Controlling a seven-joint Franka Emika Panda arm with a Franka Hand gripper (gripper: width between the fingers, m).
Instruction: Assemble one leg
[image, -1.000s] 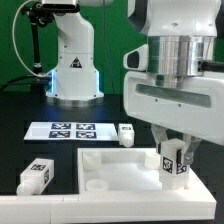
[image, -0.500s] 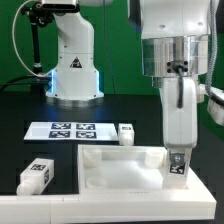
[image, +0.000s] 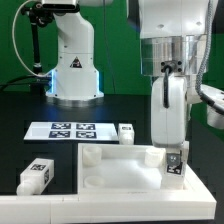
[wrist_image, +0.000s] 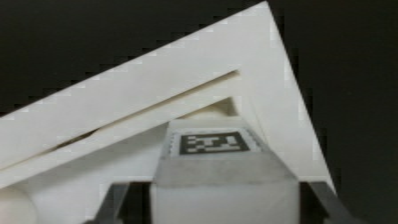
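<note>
While the pincer (image: 176, 158) clamped the leg (image: 175, 166) upright over the panel's (image: 120, 170) corner nearest the desk's (image: 20, 110) edge on the exterior view's right, insertion seemed underway; next, letting go of it.

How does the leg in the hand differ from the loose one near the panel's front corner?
The held leg stands upright, clamped in the hand over the panel; the loose leg lies on its side on the black table. The held one's tag is partly covered, the loose one's shows fully. Both are small white tagged blocks.
</note>
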